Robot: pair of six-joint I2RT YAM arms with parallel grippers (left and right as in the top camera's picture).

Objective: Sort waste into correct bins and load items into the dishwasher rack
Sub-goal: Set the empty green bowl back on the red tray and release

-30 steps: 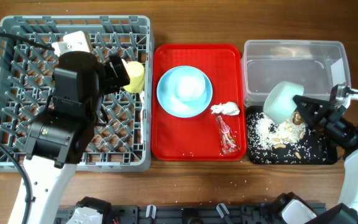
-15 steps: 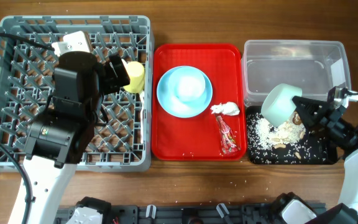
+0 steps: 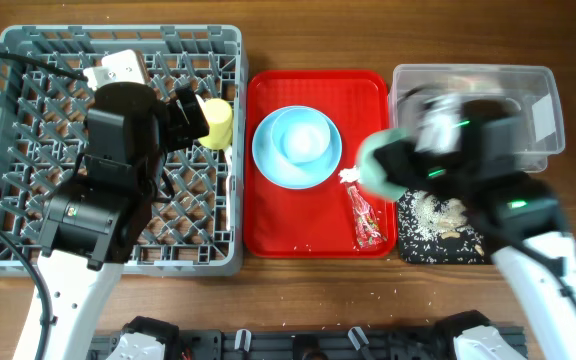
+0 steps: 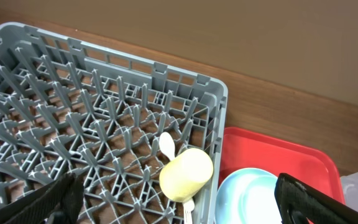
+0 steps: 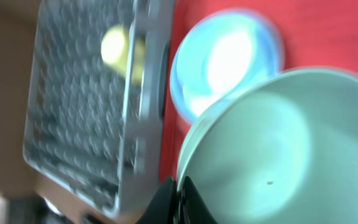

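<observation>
Over red tray, right arm stretches left gripping pale green bowl

Grey rack at worktop's left, left arm over it; yellow cup inside near the right wall. Red tray centre: blue plate carrying a pale bowl, red wrapper, white napkin partly hidden. Right arm, blurred, above clear tub and black tray holding rice; pale green bowl at its end, over the red tray's right edge.
</observation>
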